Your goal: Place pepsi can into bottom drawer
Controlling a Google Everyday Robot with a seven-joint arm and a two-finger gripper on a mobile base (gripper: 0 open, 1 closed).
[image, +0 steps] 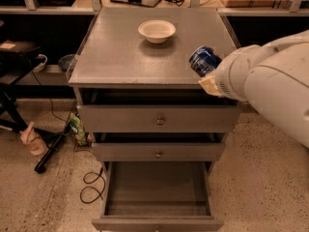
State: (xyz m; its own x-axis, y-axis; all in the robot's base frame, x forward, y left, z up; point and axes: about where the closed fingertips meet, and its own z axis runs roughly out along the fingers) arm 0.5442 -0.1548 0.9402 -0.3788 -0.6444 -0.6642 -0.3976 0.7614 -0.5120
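Camera view: the tool (209, 77) on the white robot arm (275, 81) grips the small dark-blue metal pepsi can (203, 60) at the right front corner of the grey cabinet-top surface (120, 57).
The can is tilted and clamped against a tan finger pad, just above the surface's right edge. A cream-white round bowl (157, 31) sits near the back edge. Below, the deep grey bottom drawer (157, 190) stands pulled open.
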